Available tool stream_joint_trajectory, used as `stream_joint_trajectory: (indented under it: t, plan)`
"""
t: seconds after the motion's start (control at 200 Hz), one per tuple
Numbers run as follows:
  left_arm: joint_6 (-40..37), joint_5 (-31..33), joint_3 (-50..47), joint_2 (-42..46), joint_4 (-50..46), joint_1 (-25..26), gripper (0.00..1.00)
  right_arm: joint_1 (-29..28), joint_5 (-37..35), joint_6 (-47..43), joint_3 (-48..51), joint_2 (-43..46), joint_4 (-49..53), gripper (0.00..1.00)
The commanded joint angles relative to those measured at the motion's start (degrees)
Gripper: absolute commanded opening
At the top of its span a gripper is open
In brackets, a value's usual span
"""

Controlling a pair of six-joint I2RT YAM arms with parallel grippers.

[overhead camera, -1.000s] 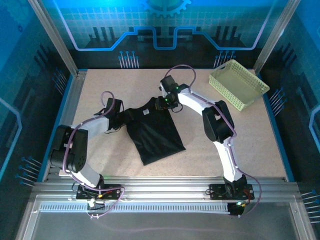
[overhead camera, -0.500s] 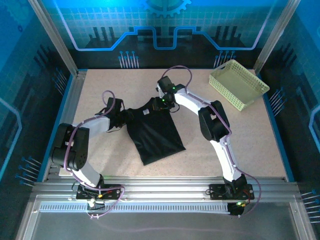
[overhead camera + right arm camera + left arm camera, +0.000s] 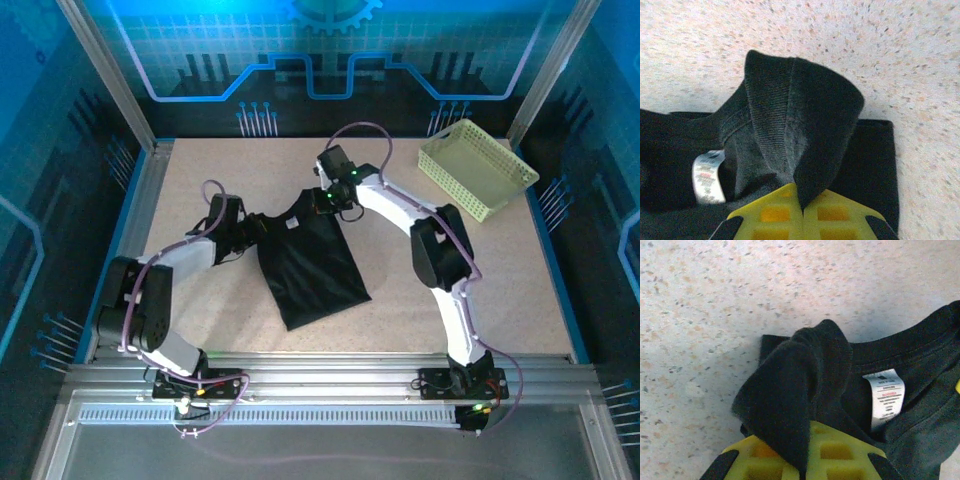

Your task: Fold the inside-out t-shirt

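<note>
Insp. log | black t-shirt [image 3: 312, 268] lay folded narrow on table [image 3: 480, 290], collar at far end, neck tag [image 3: 885, 399] showing | L gripper [image 3: 804, 467]: we found jaws pinched tight on fabric fold by collar | R gripper [image 3: 802, 209]: likewise clamped on collar fold | lattice basket [image 3: 478, 168] far right, well apart.

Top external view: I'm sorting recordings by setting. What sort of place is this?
Probably a robot lab's enclosed work cell: a speckled table framed by aluminium rails, blue circuit-pattern wall panels around it, and a left arm and right arm bolted at its near edge.
</note>
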State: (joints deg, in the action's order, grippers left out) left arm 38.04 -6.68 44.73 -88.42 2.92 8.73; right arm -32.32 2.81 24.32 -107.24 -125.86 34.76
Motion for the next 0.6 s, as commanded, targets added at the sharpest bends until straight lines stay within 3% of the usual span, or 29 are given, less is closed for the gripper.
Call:
stream_joint_trajectory:
  t: [0.0,0.235,0.595]
  plan:
    - [1.9,-5.1,-1.4,4.0,6.3,-0.5,0.04,-0.2,-1.8,-0.3,2.4,7.4,-1.5,0.00]
    - [3.4,-7.7,0.3,-0.2,10.1,-0.5,0.04,2.3,-2.0,0.1,6.2,9.6,-3.0,0.00]
    - [1.6,-3.7,3.2,-13.2,9.6,-2.7,0.10,4.4,0.6,-3.2,0.7,-2.7,-5.4,0.01]
